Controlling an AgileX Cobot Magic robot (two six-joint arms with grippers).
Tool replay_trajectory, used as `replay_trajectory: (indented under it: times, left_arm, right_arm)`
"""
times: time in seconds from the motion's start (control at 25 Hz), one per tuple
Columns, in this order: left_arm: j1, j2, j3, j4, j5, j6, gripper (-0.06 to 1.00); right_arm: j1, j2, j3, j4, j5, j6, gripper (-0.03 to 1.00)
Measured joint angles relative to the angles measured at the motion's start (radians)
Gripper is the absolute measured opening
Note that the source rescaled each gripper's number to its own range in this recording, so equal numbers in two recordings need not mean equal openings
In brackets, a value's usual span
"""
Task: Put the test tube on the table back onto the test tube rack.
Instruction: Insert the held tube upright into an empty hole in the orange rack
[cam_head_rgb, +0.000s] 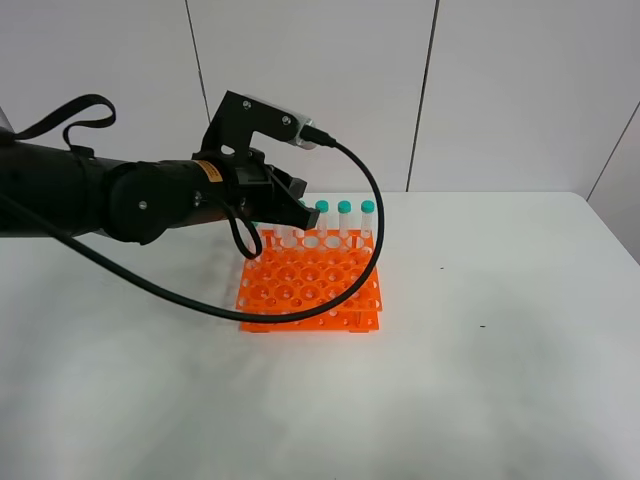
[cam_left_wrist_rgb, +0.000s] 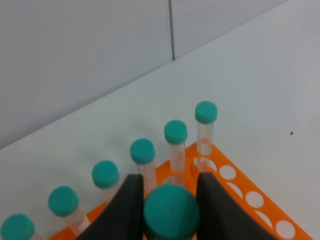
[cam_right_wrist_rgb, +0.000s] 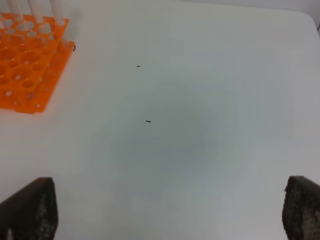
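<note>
While the right gripper hangs wide open well aside, the left gripper pinches the test tube at its cap, long axis seemingly pointing down at the test tube rack just beneath.

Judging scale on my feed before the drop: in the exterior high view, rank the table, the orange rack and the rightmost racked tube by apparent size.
1. table, largest by far
2. test tube rack
3. rightmost racked tube, clearly smallest

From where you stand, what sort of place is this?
Probably a lab-style robot test bench: an orange test tube rack holding teal-capped tubes, on a plain white table, with a black robot arm reaching over it.
</note>
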Motion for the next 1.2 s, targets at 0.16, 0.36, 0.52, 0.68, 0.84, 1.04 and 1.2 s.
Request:
replay_trajectory:
  times: [0.16,0.36,0.52,0.68,0.84,1.04,1.2]
  left_arm:
    - [0.021,0.066,-0.053,0.000,-0.020,-0.025,0.00]
    - [0.063,0.102,-0.059,0.025,-0.061,-0.081,0.00]
    - [0.071,0.106,-0.059,0.052,-0.063,-0.084,0.00]
    - [0.086,0.139,-0.059,0.054,-0.083,-0.092,0.00]
    - [0.095,0.173,-0.059,0.054,-0.090,-0.095,0.00]
    - [0.094,0.175,-0.059,0.054,-0.115,-0.096,0.00]
    - [0.094,0.175,-0.059,0.054,-0.116,-0.099,0.00]
  right_arm:
    - [0.000,0.000,0.000,0.000,0.000,0.000,1.00]
    - [0.000,0.000,0.000,0.000,0.000,0.000,1.00]
    - [0.000,0.000,0.000,0.001,0.000,0.000,1.00]
    - [0.000,0.000,0.000,0.001,0.000,0.000,1.00]
    - [0.000,0.000,0.000,0.001,0.000,0.000,1.00]
    - [0.000,0.000,0.000,0.004,0.000,0.000,1.00]
    - [0.000,0.000,0.000,0.004,0.000,0.000,1.00]
